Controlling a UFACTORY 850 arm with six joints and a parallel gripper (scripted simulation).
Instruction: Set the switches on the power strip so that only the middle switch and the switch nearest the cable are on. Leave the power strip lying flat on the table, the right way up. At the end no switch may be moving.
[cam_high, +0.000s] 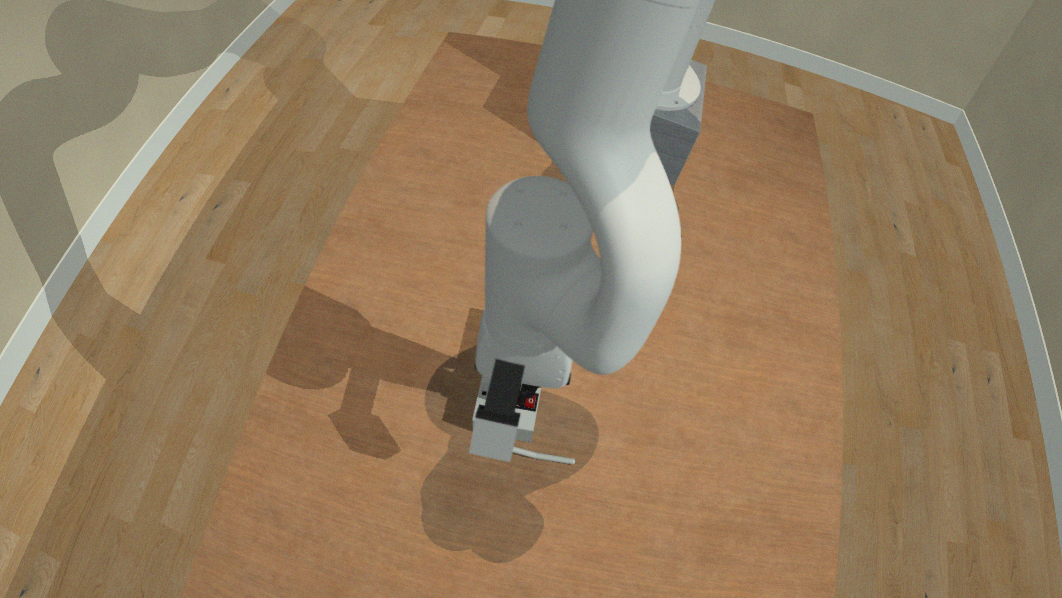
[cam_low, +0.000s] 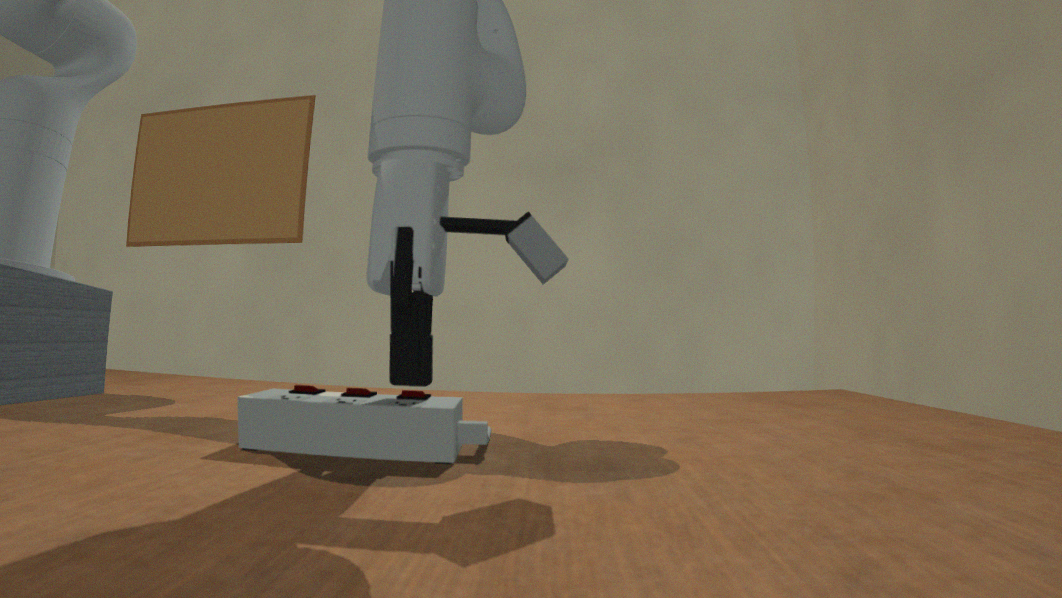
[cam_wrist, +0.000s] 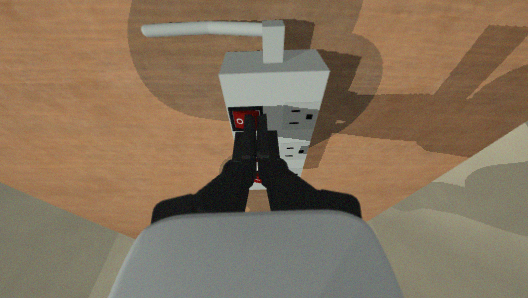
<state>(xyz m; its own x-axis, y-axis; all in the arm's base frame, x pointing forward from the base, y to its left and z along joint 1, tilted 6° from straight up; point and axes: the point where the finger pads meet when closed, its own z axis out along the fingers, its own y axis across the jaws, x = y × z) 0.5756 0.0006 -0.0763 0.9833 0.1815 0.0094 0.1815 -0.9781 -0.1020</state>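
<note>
A white power strip (cam_low: 349, 427) lies flat on the wooden table, right way up, with three red rocker switches on top. Its cable (cam_wrist: 200, 29) leaves the end that is far in the wrist view. My gripper (cam_low: 410, 378) is shut and empty, pointing straight down. Its fingertips are just above, or just touching, the switch nearest the cable (cam_low: 413, 395). In the wrist view the fingertips lie over that switch (cam_wrist: 242, 119). The middle switch (cam_low: 358, 391) and the far switch (cam_low: 306, 388) stand apart from the fingers. In the top view the arm hides most of the strip (cam_high: 516, 410).
The robot's grey base block (cam_low: 48, 334) stands at the far left of the table. A brown board (cam_low: 219, 170) hangs on the wall behind. The wrist camera housing (cam_low: 536, 248) sticks out beside the gripper.
</note>
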